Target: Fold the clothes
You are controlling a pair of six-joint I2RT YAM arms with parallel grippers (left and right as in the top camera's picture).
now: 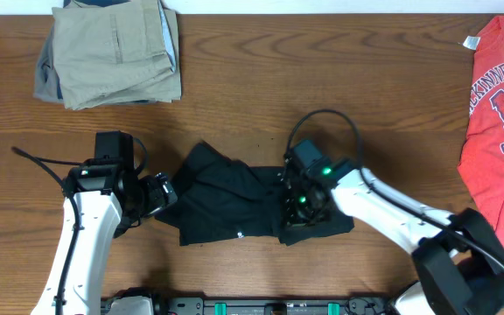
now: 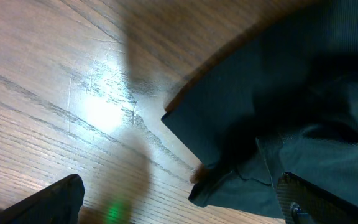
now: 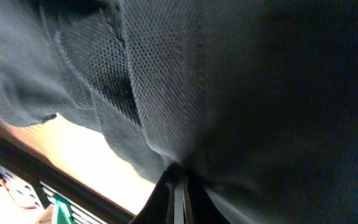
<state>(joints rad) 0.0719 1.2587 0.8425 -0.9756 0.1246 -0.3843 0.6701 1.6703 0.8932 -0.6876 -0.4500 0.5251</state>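
The black T-shirt (image 1: 226,206) lies crumpled at frame centre. The right gripper (image 3: 176,186) is clamped on its fabric; the left gripper (image 1: 157,194) gapes apart at its left edge.

**Black T-shirt (image 1: 230,201) lies crumpled**

The soft, plain garment is rumpled and partly folded over itself on the bench (image 1: 322,79), centrally placed and towards the near edge. A small white logo (image 1: 239,233) shows close to its near border. Its left corner lies flat and pointed. Its right part is bunched, with fabric pinched in the right tool (image 3: 178,177).
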